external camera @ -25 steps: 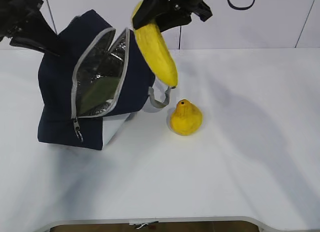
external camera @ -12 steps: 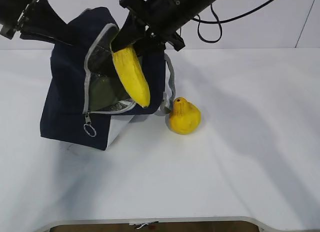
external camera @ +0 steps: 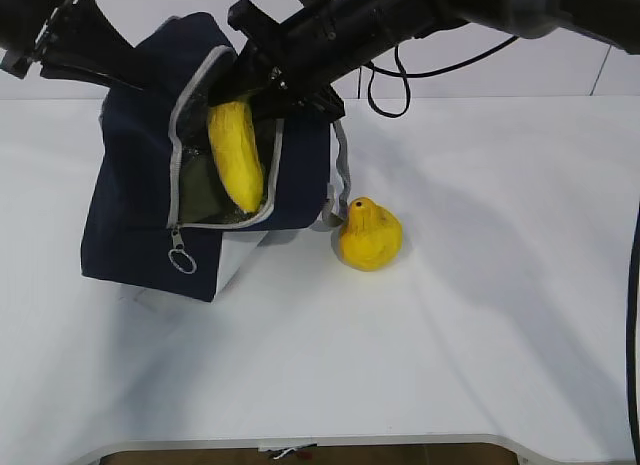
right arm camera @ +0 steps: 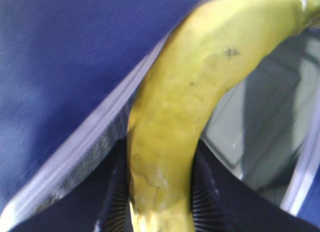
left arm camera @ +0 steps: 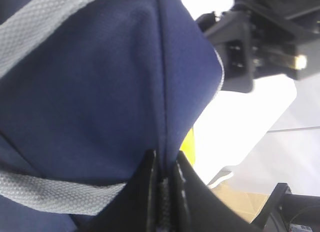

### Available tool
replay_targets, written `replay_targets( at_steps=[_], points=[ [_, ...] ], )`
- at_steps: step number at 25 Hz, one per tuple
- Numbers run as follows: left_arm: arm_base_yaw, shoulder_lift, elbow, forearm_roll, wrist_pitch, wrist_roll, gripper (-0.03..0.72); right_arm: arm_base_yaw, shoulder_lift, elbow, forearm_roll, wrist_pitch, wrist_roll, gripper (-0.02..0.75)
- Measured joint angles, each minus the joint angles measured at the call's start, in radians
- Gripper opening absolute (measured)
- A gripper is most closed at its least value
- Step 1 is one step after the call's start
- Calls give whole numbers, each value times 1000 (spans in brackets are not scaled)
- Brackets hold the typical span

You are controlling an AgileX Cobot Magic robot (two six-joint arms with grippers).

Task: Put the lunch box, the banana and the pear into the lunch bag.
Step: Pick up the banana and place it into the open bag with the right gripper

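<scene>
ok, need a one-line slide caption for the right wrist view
Right gripper clamps the banana and noses it through the grey zipper opening into the foil-lined lunch bag.

My right gripper [right arm camera: 161,202] is clamping the banana [external camera: 235,155]; left gripper [left arm camera: 164,179] is pinching the bag [external camera: 135,205] fabric.

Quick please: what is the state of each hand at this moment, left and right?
Left hand: closed, pinching the fabric of the lunch bag.
Right hand: closed on the banana, whose tip is inside the bag opening.
</scene>
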Motion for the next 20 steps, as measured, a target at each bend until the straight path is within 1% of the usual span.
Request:
replay_targets(
  at_steps=[4, 7, 8, 12, 14, 20],
  points=[
    [0, 0, 0, 0, 0, 0, 14, 0, 5, 0, 11, -37, 0, 283],
    [0, 1, 0, 0, 0, -1, 14, 0, 6, 0, 13, -50, 0, 318],
    [0, 1, 0, 0, 0, -1, 14, 0, 6, 0, 14, -52, -2, 334],
    [0, 1, 0, 0, 0, -1, 14, 0, 6, -2, 17, -56, -2, 457],
    [0, 1, 0, 0, 0, -1, 14, 0, 6, -4, 23, -49, -2, 497],
    [0, 1, 0, -2, 2, -2, 14, -5, 6, -22, 23, 45, -4, 519]
  ],
)
